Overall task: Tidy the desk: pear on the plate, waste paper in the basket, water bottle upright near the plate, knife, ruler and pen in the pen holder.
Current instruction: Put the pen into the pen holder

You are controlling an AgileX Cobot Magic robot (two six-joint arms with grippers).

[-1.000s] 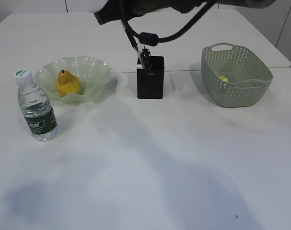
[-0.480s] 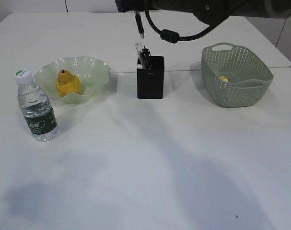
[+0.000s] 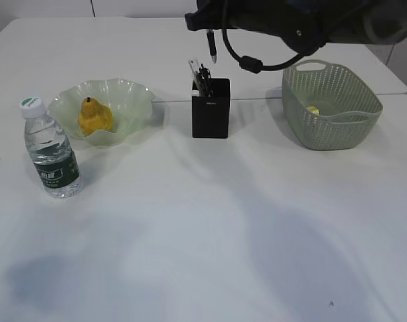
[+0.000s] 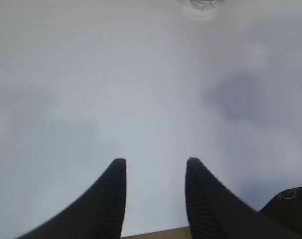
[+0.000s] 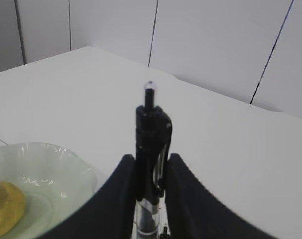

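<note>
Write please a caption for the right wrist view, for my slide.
Right claw shut on a black pen, held upright to the right of the plate with the pear.

The right arm (image 3: 290,17) is glossy black, with a black cable (image 3: 257,64) looping beneath it. Each hand has two tapered black fingers (image 4: 111,199); the left hand's (image 4: 154,164) show fine ribbing on their inner faces.

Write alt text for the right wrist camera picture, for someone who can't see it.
The right claw is shut on a black pen, which stands upright between its two dark fingers against a white table. At lower left is part of a pale green plate with a yellow pear on it; white wall panels fill the background.
</note>
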